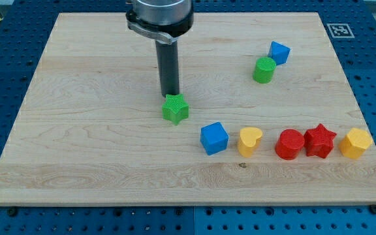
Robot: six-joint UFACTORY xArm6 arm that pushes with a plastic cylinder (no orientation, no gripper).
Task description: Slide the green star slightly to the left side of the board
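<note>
The green star lies near the middle of the wooden board. My tip stands right at the star's top edge, just behind it toward the view's top, and appears to touch it. The rod rises straight up from there to the arm's end at the view's top.
A blue cube, a yellow heart, a red round block, a red star and a yellow hexagonal block form a row at the lower right. A green cylinder and a blue block sit at the upper right.
</note>
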